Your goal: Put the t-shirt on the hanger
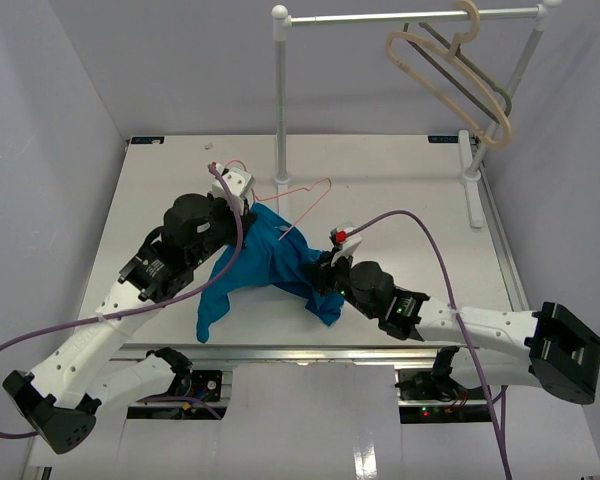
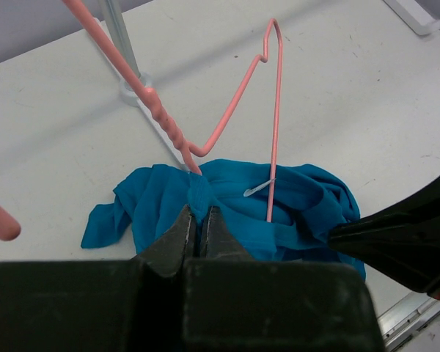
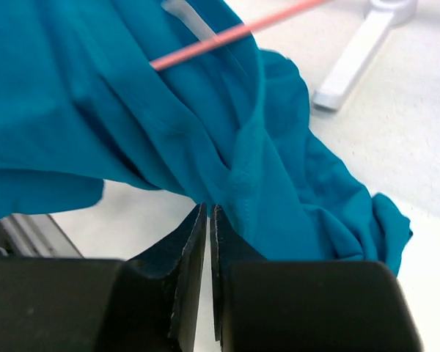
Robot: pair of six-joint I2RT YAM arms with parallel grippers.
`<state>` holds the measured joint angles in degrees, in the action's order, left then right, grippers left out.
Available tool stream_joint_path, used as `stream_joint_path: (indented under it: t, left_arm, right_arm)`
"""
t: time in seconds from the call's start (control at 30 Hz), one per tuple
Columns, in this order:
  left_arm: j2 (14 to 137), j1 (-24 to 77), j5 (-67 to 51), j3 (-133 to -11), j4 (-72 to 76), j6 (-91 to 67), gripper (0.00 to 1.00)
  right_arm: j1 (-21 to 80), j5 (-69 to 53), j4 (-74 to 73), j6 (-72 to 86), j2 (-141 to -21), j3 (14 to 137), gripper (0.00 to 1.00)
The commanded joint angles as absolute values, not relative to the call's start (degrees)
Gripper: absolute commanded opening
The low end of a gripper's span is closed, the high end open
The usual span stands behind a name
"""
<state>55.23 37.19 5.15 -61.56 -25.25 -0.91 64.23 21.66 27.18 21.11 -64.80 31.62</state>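
Jaws of inward-angled left arm tight on t-shirt, right arm's slightly open, wrists raised.

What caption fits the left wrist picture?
Left gripper pinches the teal-blue cloth t-shirt, a thin pink hanger poking in.

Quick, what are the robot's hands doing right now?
Left hand: closed, pinching the shirt.
Right hand: slightly open, not pinching the shirt.

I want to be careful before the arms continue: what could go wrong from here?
1. The left claw pinches only the t-shirt; the hanger lies free and may slide out when cloth is pulled.
2. The cloth is bunched, so the hanger arm could catch in a fold.
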Motion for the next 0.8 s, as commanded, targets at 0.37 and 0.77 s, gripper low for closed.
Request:
stream_joint_path:
  t: [0.37,0.77]
  left_arm:
    - [51.3,37.0,1.9,-63.5,-25.6,-2.6,0.0]
    - [51.6,37.1,0.3,-62.9,-24.6,-3.9,0.0]
  right_arm:
    - [46.8,17.8,29.0,19.6,-70.7,33.9,0.41]
    - [47.2,10.0,30.8,18.9,-66.8,33.1,0.47]
